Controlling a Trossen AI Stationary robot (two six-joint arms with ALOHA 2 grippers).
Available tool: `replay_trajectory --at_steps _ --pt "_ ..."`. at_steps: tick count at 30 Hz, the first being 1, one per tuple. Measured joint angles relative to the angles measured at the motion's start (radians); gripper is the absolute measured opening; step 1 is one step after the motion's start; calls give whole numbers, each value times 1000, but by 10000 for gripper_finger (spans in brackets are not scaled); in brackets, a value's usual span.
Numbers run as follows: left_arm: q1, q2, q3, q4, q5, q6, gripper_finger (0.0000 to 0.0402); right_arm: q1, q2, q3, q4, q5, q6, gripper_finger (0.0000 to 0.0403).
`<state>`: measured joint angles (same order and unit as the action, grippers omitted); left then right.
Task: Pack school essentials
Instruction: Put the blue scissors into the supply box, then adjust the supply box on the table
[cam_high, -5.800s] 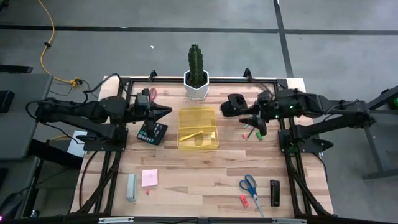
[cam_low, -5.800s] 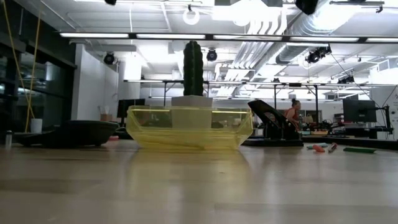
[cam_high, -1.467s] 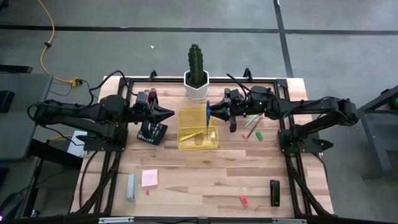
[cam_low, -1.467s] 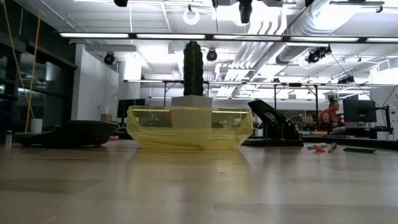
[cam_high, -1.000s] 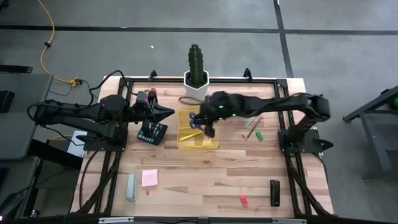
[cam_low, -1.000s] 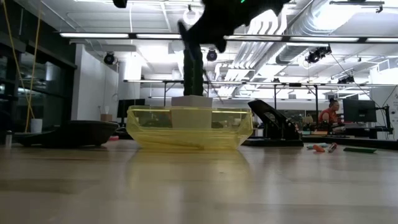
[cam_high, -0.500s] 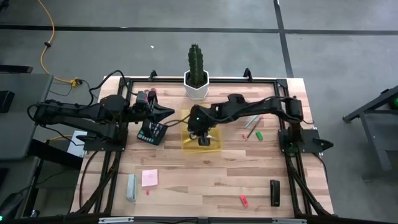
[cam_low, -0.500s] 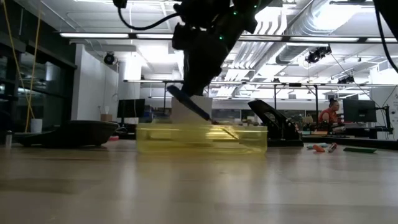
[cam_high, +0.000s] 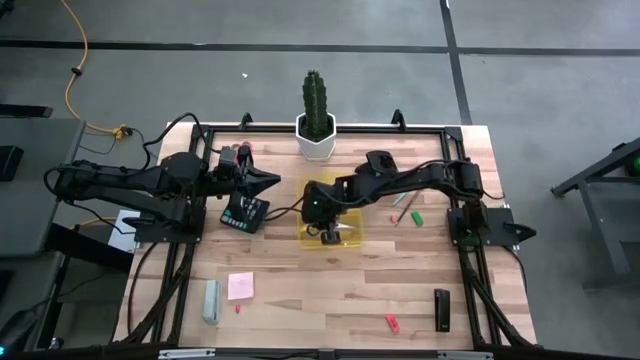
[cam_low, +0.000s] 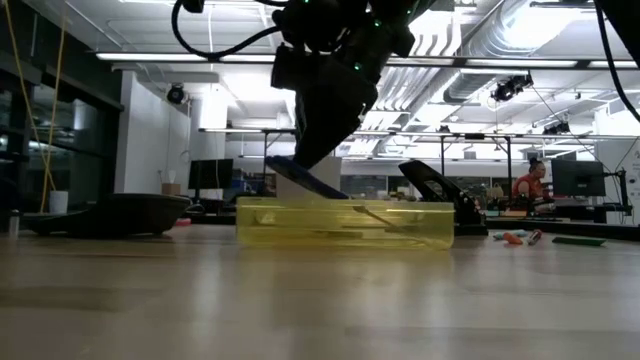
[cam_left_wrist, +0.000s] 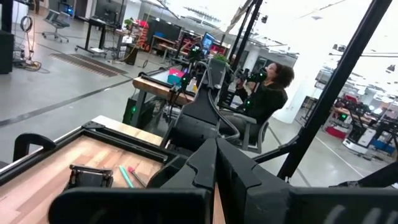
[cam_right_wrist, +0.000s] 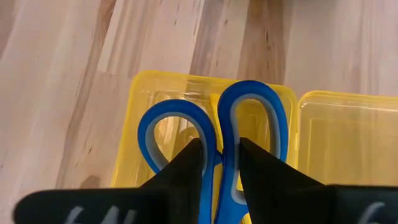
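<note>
My right gripper (cam_high: 328, 236) hangs over the yellow box (cam_high: 345, 232), shut on the blue-handled scissors (cam_right_wrist: 249, 124). In the low view the scissors (cam_low: 305, 180) slant down toward the box (cam_low: 345, 225). The box lies open on the table as two shallow halves side by side (cam_right_wrist: 348, 137). My left gripper (cam_high: 270, 182) hovers shut over the table's far left. A pink sticky-note pad (cam_high: 240, 287) and a small red piece (cam_high: 392, 322) lie near the front edge. Green and red pieces (cam_high: 408, 205) lie right of the box. My right gripper pinches the scissors between its two fingers just behind the handle loops (cam_right_wrist: 219, 171). The fingers (cam_right_wrist: 189, 165) come from above, slanting down, and cross the scissors. The two blue loops stick out past the fingertips over the yellow box; whether they rest on it I cannot tell.
A cactus in a white pot (cam_high: 315, 115) stands at the far edge behind the box. A black device (cam_high: 245, 213) lies under my left arm. A pale oblong thing (cam_high: 211, 301) sits at the near left and a black one (cam_high: 442, 309) at the near right.
My right gripper has come down and toward the table's near edge, carrying the scissors over the box. The yellow box has slid a little toward the near and right edges.
</note>
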<state>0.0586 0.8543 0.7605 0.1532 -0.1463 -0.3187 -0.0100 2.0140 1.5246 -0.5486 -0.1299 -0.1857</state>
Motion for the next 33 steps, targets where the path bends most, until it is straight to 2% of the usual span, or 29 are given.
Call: replay_trajectory --at_steps 11,14,19,22,25,28,31,33 --pt "0 0 0 0 0 -1 0 18 0 0 -53 -2 5 214" --pt "0 0 0 0 0 -2 0 17 -8 -2 -89 -1 2 227" --pt "0 0 0 -3 0 -2 0 11 -46 -2 -122 17 -25 224" --pt "0 0 0 -10 1 -2 0 1 -60 -2 -128 18 -8 212" --pt "0 0 0 -15 1 -2 0 -12 -59 -2 -115 49 58 177" --pt "0 0 0 -22 1 -1 0 -22 -40 -2 -75 80 123 115" --pt "0 0 0 -22 -1 -1 0 -25 -5 -2 -23 84 185 33" --pt "0 0 0 -22 -6 -1 0 -22 23 -2 0 90 218 11"
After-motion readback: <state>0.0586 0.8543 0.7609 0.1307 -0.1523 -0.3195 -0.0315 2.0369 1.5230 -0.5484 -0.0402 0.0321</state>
